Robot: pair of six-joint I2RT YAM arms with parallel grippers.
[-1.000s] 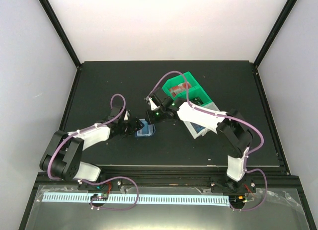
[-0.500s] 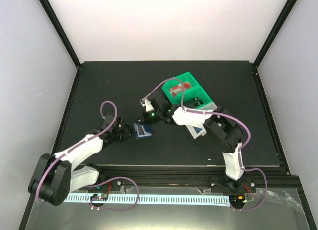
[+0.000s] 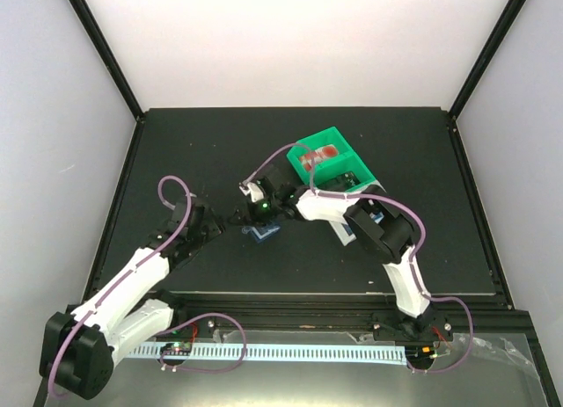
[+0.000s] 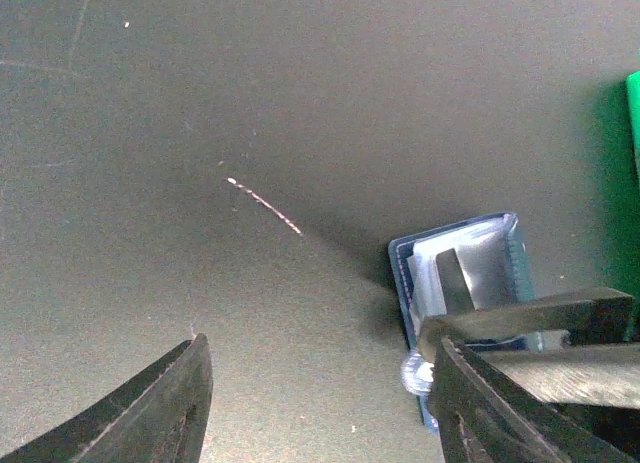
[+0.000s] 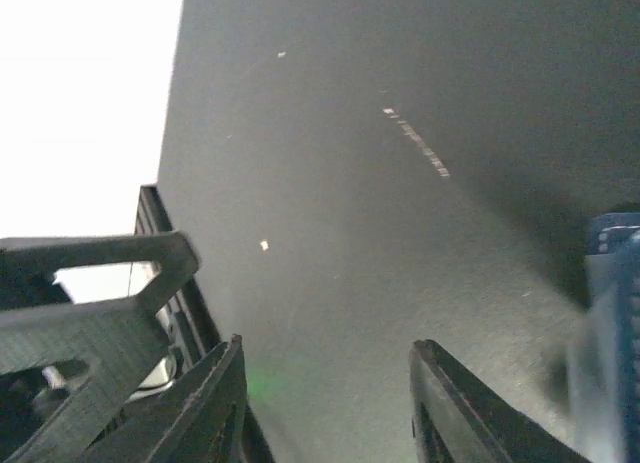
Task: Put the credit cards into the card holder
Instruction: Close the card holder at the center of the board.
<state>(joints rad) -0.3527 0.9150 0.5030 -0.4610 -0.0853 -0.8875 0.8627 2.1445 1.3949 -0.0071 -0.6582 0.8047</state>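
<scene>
Only the left wrist view shows the pale pocket inside the wallet [image 4: 420, 273]. Beside the wallet, the left gripper [image 4: 318, 383] and right gripper [image 5: 325, 393] gape wide, empty.

The bench [image 3: 193, 143] is matte black with a pale scratch [image 4: 265, 198]. The wallet [image 4: 425, 268] is navy outside, lighter blue inside; the bin [image 3: 337, 132] is bright green. The arms [image 3: 132, 279] are white and black with purple cables [image 3: 161, 194].

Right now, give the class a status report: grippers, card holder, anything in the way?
Left gripper open, empty. Right gripper open, empty, beside card holder. Card holder unheld; no obstruction seen.
</scene>
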